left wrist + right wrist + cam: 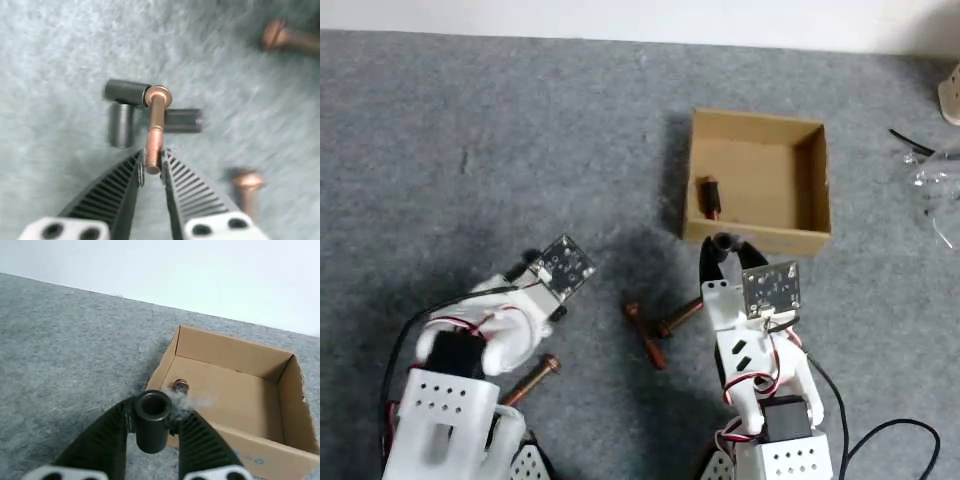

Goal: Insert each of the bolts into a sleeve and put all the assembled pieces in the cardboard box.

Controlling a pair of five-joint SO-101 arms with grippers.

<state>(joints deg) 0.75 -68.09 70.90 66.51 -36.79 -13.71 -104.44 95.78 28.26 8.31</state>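
My left gripper (152,159) is shut on the threaded end of a copper bolt (156,120). The bolt's head hangs over three dark sleeves (120,125) lying on the grey carpet. My right gripper (152,416) is shut on a dark sleeve (151,422) with its bore facing the wrist camera. In the high view this right gripper (725,250) sits just in front of the near wall of the cardboard box (760,238). One assembled piece (708,196) lies in the box's left part.
Two loose bolts (645,335) (680,317) lie close together at an angle between the arms, and a third bolt (532,380) lies beside the left arm's base. Cables and a clear plastic item (930,170) sit at the right edge. The far left carpet is bare.
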